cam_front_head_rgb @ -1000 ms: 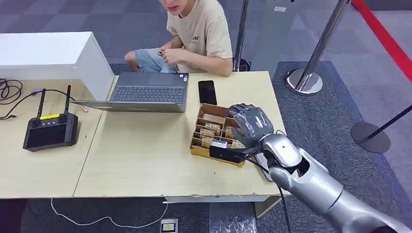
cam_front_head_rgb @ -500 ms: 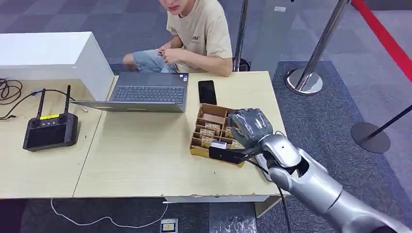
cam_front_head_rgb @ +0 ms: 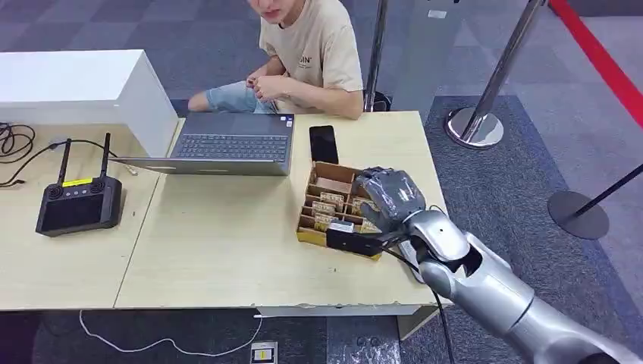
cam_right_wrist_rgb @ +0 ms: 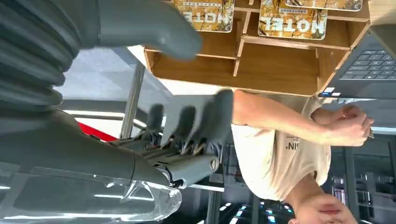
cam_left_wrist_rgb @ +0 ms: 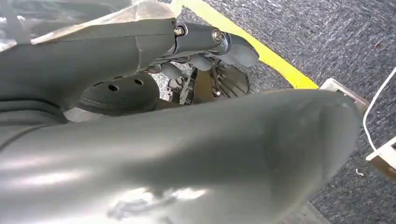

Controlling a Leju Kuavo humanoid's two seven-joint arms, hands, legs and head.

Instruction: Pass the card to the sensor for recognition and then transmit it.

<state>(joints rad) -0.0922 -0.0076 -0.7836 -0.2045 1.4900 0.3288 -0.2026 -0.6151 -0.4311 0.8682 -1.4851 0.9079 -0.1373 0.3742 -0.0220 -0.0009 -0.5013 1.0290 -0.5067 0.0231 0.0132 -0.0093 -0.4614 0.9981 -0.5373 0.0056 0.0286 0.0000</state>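
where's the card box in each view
Head view: the card box sits on the table's right part, just left of the right hand, in front of the phone.
Right wrist view: the box runs along the top edge, HOTEL cards in its slots, beyond the thumb.
Left wrist view: not in it.
Shared landmark: the laptop, seen in the right wrist view at the right edge.

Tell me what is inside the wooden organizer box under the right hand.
The wooden organizer box holds hotel cards standing in several slots; the compartment nearest the phone looks empty. The right hand hovers over its right side, covering those slots.
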